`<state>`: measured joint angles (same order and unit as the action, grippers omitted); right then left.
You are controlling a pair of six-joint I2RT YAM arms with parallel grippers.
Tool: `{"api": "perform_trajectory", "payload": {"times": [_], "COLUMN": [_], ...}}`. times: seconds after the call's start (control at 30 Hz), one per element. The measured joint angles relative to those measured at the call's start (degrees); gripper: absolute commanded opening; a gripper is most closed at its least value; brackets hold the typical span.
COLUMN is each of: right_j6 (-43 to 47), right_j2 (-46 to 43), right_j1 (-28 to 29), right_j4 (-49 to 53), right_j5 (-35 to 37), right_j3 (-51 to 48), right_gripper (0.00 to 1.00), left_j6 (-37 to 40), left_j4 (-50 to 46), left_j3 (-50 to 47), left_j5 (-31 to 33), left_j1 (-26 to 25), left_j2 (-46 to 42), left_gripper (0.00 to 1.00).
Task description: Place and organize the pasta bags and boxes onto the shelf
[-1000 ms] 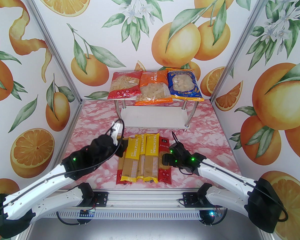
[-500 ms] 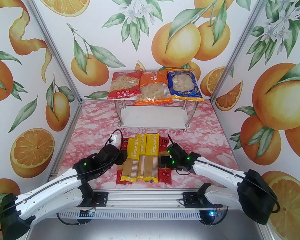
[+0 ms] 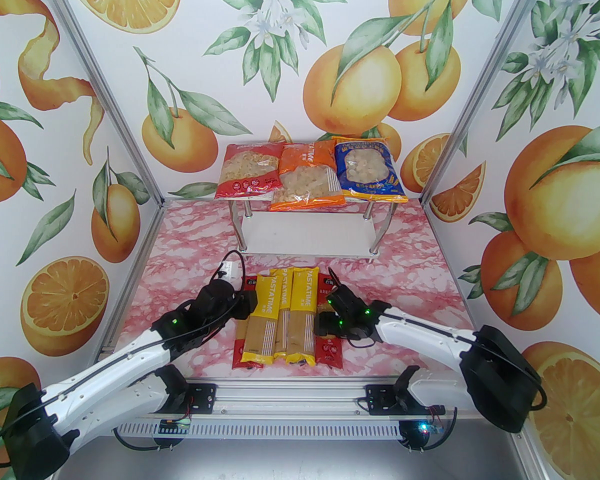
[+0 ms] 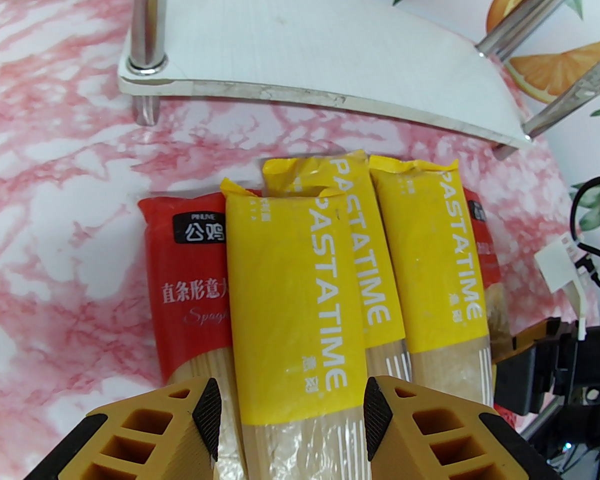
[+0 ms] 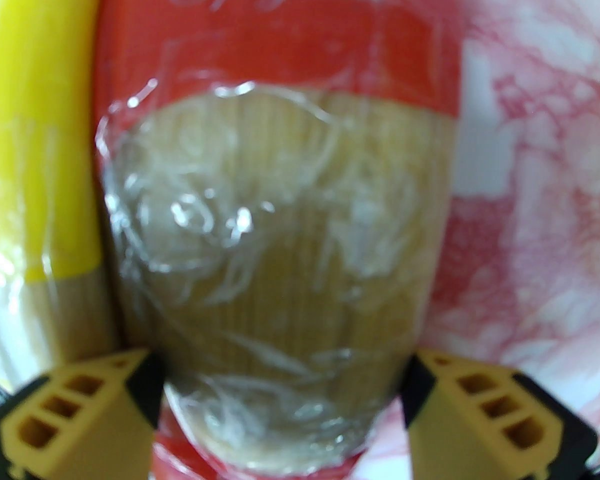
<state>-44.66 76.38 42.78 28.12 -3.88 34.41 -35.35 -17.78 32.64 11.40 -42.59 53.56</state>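
Three pillow bags, red [image 3: 250, 170], orange [image 3: 307, 178] and blue [image 3: 370, 170], lie on the shelf's top tier. The shelf's lower board [image 3: 305, 233] is bare. Nearer me, long spaghetti packs lie side by side on the table: three yellow ones [image 3: 302, 313] between two red ones. My left gripper [image 4: 290, 408] is open, its fingers [image 4: 207, 418] straddling the leftmost yellow pack [image 4: 290, 293], which overlaps a red pack [image 4: 190, 278]. My right gripper [image 5: 280, 383] is open and low over the right red pack [image 5: 280, 218], with its pads close beside the pack's edges.
The table top is pink marble-patterned [image 3: 190, 248]. Walls printed with oranges close it in on three sides, with metal posts [image 3: 130, 133] at the back corners. The shelf stands on chrome legs [image 4: 145, 18]. A cable loop [image 3: 230, 263] rises behind the left wrist.
The left arm has come down over the leftmost yellow pack. The right gripper has shifted left and settled over the right red pack.
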Motion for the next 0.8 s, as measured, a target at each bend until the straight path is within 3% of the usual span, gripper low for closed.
{"api": "perform_trajectory", "payload": {"times": [0.1,0.3,0.53,0.8], "right_j6": [-0.68,-2.08,-2.23,0.13], "right_j2": [1.53,1.99,0.02,-8.79], "right_j1": [0.61,1.16,2.12,2.32], "right_j4": [0.76,2.58,4.02,14.1], "right_j5": [0.81,1.62,4.26,12.22], "right_j3": [1.03,2.49,2.6,2.84], "right_gripper": [0.53,0.17,0.0,0.0], "left_j6": [0.83,2.32,2.97,3.54], "left_j4": [1.53,3.5,4.83,7.26], "left_j3": [0.0,0.0,-0.04,-0.2], "left_j5": [-1.03,-2.67,-4.0,-4.52], "left_j1": [0.9,2.73,4.04,4.46], "left_j2": [1.6,2.43,2.43,4.26], "left_gripper": [0.52,0.53,0.53,0.53]}}
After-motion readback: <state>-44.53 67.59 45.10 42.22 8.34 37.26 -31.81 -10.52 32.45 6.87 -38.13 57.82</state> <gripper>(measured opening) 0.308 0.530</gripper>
